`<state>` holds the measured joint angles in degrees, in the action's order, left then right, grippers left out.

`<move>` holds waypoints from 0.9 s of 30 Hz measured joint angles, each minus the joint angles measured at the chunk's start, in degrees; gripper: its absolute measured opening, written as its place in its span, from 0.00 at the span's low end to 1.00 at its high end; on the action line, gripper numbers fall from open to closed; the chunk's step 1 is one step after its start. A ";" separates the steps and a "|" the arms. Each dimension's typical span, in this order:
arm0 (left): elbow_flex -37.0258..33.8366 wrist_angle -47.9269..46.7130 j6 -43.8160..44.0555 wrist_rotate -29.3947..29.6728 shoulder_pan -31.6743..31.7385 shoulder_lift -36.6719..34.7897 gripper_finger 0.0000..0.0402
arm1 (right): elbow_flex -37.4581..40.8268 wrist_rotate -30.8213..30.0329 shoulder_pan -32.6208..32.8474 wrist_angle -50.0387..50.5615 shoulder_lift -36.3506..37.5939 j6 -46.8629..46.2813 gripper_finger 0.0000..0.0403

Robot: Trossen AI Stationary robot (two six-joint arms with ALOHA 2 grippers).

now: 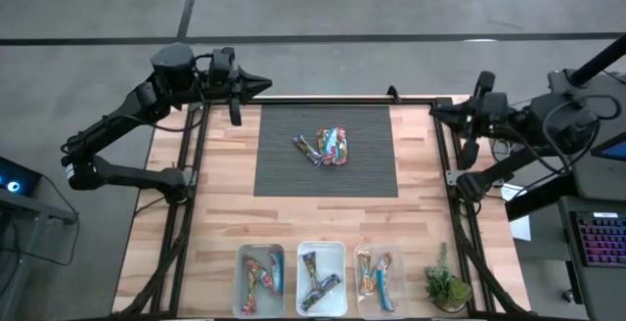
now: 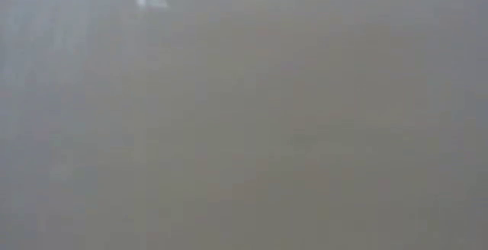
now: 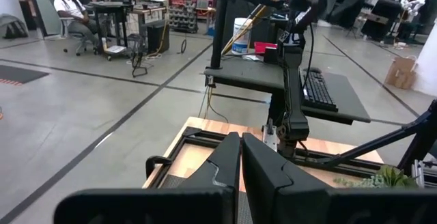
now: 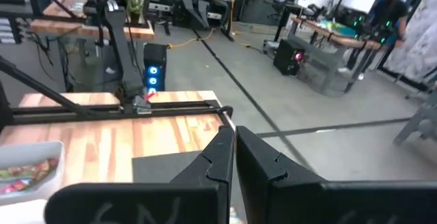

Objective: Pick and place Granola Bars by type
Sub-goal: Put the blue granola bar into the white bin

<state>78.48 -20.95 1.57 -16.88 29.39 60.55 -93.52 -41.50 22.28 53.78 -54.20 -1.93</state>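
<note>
Three clear plastic bins sit in a row along the near edge of the wooden table [image 1: 220, 213] in the high view. In the left bin [image 1: 261, 279] lie about two granola bars in red and blue wrappers; the middle bin [image 1: 321, 279] holds about three dark ones, and the right bin [image 1: 378, 279] about two in orange and blue. Just right of the bins stands one small green plant [image 1: 446, 286].

On the dark mat [image 1: 284, 160] in the middle of the table lies a small pile of loose bars [image 1: 328, 146], perhaps four, overlapping so the count is unsure.

Both arms wait well apart from the pile. One, the left gripper [image 1: 262, 85], points inward over the far left corner of the table, its two fingers [image 3: 222, 166] pressed together with nothing between them. Its counterpart, the right gripper [image 1: 437, 113], sits at the far right edge, fingers [image 4: 218, 159] likewise together and empty.

One seated person [image 3: 72, 16] shows far across the room in the left wrist view. Nothing can be made out in the low view.
</note>
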 joint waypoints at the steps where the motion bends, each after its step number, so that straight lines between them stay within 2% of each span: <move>1: 0.00 0.00 0.01 0.00 0.00 0.00 0.00 | 1.53 0.00 0.00 -0.69 0.80 -1.13 0.02; 5: 0.00 -0.02 0.03 0.00 0.00 0.00 0.00 | 7.47 1.41 0.00 -4.50 4.36 -5.22 0.02; 11: 0.00 -0.02 0.65 0.00 0.00 0.00 0.00 | 13.92 4.67 -2.03 -12.48 7.56 -4.13 0.02; 27: 0.00 -0.02 1.43 0.00 0.00 0.00 0.00 | 25.03 7.13 -12.34 -17.46 10.11 -5.96 0.02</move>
<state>78.48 -20.97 3.01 -16.88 29.39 60.55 -68.49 -34.37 9.94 36.31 -44.08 -7.89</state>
